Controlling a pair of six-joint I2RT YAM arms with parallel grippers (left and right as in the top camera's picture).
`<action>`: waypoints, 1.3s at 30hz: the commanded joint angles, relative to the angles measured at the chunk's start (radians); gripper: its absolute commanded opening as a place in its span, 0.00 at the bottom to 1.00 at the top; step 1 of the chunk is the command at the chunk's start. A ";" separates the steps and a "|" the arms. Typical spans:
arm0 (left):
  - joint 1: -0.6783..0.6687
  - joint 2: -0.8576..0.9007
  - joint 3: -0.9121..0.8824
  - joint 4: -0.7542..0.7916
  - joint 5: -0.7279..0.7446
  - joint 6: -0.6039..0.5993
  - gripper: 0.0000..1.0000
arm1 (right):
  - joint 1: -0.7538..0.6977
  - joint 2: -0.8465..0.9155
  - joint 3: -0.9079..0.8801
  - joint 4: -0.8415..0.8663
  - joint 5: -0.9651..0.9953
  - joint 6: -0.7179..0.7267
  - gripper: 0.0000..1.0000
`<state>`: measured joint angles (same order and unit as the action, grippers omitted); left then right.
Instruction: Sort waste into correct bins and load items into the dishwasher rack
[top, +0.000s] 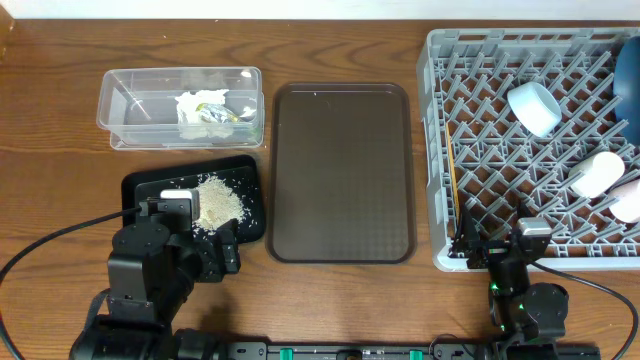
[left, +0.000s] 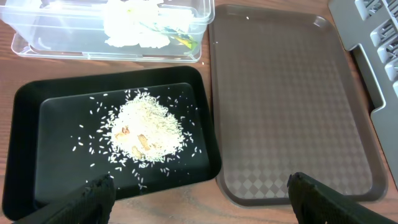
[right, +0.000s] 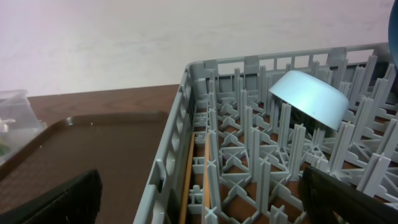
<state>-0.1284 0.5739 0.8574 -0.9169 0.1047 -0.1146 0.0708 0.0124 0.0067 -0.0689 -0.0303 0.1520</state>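
Both the left gripper (left: 205, 202) and right gripper (right: 202, 199) are gaping wide, holding nothing. Rice (left: 146, 127) is lying in the black tray (left: 28, 137), just ahead of the left fingers (left: 93, 193). Chopsticks (right: 188, 180) are lying in the rack (right: 177, 124), ahead of the right fingers (right: 348, 196).
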 joint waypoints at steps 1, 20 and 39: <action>-0.002 -0.006 -0.005 -0.005 -0.011 0.006 0.91 | 0.009 -0.007 -0.001 -0.003 -0.011 -0.003 0.99; 0.071 -0.429 -0.610 0.551 -0.011 0.006 0.91 | 0.009 -0.007 -0.001 -0.003 -0.011 -0.003 0.99; 0.089 -0.572 -0.853 0.854 -0.010 0.117 0.91 | 0.009 -0.006 -0.001 -0.003 -0.011 -0.004 0.99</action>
<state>-0.0463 0.0109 0.0135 -0.0166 0.0925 -0.0296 0.0708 0.0124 0.0067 -0.0685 -0.0307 0.1520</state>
